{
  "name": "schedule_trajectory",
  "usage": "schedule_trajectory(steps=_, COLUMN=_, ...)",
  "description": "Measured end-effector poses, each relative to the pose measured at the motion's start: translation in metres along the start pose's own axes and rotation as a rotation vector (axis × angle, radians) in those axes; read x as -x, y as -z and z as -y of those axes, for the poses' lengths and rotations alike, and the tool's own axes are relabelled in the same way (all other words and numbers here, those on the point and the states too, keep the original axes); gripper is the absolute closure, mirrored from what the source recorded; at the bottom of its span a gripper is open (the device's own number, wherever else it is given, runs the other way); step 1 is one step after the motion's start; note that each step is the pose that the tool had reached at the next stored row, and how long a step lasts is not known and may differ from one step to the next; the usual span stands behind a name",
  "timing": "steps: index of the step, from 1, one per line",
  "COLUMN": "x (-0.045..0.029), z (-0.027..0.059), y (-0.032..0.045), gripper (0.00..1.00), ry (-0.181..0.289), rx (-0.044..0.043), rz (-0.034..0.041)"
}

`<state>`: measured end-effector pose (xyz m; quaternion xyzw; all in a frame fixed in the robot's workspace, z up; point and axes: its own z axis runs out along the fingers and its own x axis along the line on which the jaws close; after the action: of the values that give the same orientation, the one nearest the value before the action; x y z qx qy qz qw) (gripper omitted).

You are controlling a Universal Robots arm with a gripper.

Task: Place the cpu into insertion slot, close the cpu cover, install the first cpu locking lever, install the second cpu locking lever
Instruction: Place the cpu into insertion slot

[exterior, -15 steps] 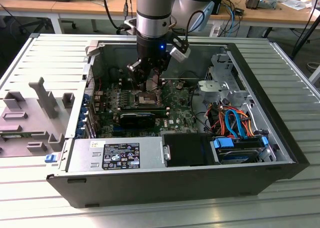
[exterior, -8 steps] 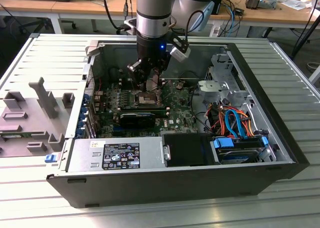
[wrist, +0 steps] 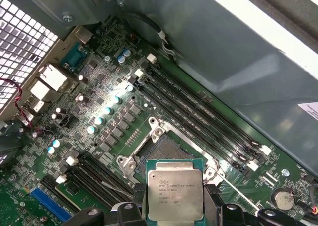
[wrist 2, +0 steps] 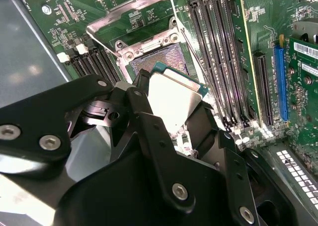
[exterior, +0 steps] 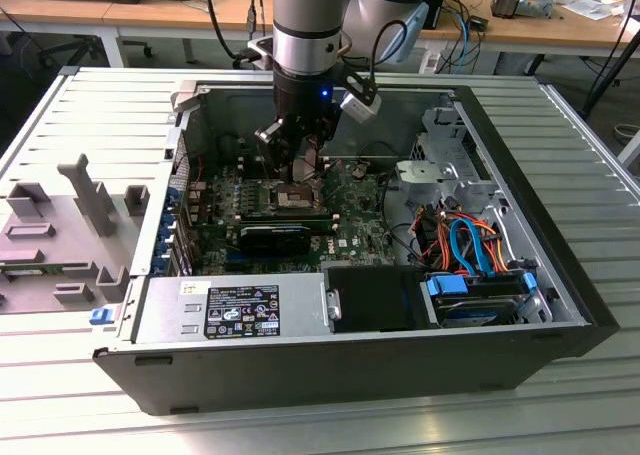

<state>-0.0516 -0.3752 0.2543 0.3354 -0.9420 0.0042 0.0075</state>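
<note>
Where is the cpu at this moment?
In both wrist views the cpu is held in the gripper, close to the open insertion slot and not yet seated in it, between two banks of memory slots.

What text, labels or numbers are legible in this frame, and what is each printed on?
Nothing can be quoted with confidence.
cpu lid, held in the gripper: several printed lines, too small to read.
Black power supply label, exterior view: print and symbols, too small to read.
White sticker, first wrist view: cut off at the edge, unreadable.
Motherboard markings, both wrist views: too small to read.
</note>
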Motion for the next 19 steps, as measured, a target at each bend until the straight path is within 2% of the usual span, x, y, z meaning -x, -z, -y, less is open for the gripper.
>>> schedule_trajectory(steps=19, x=0.0, z=0.0, y=0.0, gripper=0.46, ry=0.029, rx=-0.0005, rz=0.0001)
